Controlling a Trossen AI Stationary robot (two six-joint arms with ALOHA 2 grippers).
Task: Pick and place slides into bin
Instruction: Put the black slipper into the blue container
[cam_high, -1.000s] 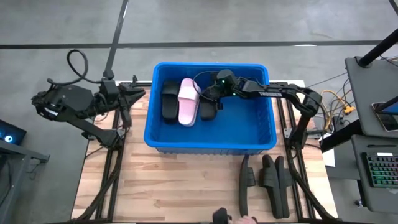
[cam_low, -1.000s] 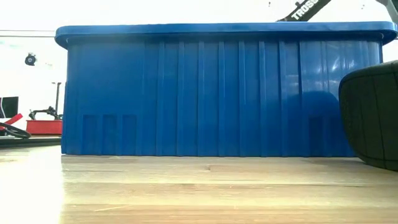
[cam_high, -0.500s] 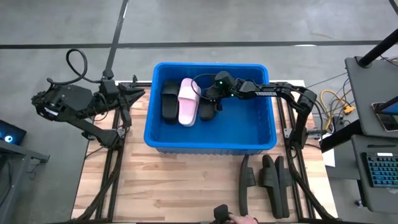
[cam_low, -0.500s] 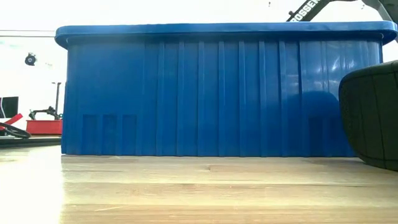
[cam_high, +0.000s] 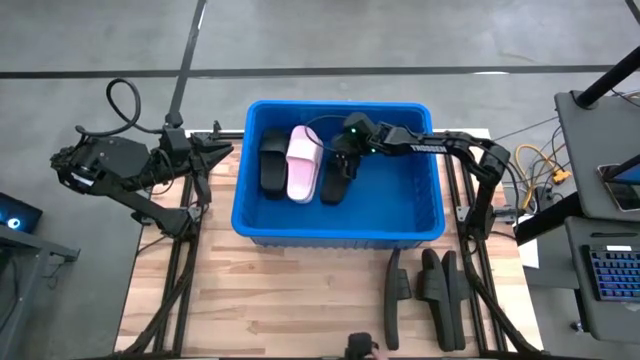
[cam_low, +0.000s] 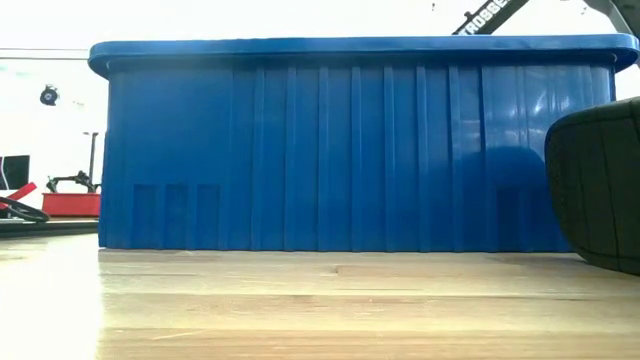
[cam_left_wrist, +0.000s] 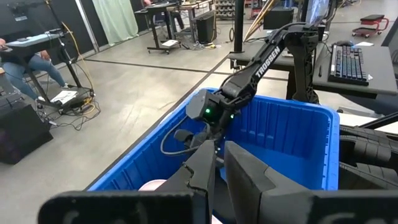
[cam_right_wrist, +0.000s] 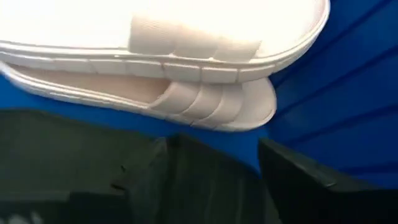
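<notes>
The left gripper (cam_high: 215, 152) rests closed beside the bin's left rim, outside the bin (cam_high: 420, 215). Inside, near the bin's far-left corner, slides lie side by side: a black slide (cam_high: 273, 161), two pale pink slides, one partly over the other, and another black slide (cam_high: 335, 179). The right gripper (cam_high: 344, 152) hangs with its fingers spread wide just over the far end of this last slide, not holding it. More black slides (cam_high: 438, 288) lie on the table's near right edge.

- Bin (cam_high: 415, 228): bright blue, its outer wall ribbed in vertical bands.
- Slides in the bin: 2 pale pink (cam_high: 303, 163), 2 black (cam_high: 273, 160) (cam_high: 336, 178).
- Slides on the desk (cam_high: 443, 287): black.
- Desk (cam_high: 280, 300): pale wood planks.
- Floor (cam_high: 400, 40): grey.
</notes>
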